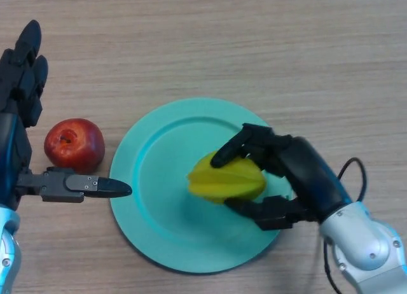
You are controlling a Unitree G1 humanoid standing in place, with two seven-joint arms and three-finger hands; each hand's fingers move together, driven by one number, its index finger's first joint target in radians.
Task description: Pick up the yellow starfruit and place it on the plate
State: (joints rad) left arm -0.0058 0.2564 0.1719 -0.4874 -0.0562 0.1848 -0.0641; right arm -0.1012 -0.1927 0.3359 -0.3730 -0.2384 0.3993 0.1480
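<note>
Starfruit (pixel 227 179), waxy yellow and ridged, sits over the smooth teal plate (pixel 152 179) with my right robot hand (pixel 286 179) clamped around it, so I reckon only release is left; left robot hand (pixel 25 84) open above the wood-grain desk (pixel 254 46) by a glossy red apple (pixel 74 143).

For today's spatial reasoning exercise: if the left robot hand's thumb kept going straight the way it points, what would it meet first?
Hard to say whether it would meet the turquoise plate: the left robot hand has its thumb pointing towards the rim, though its height is unclear.
</note>
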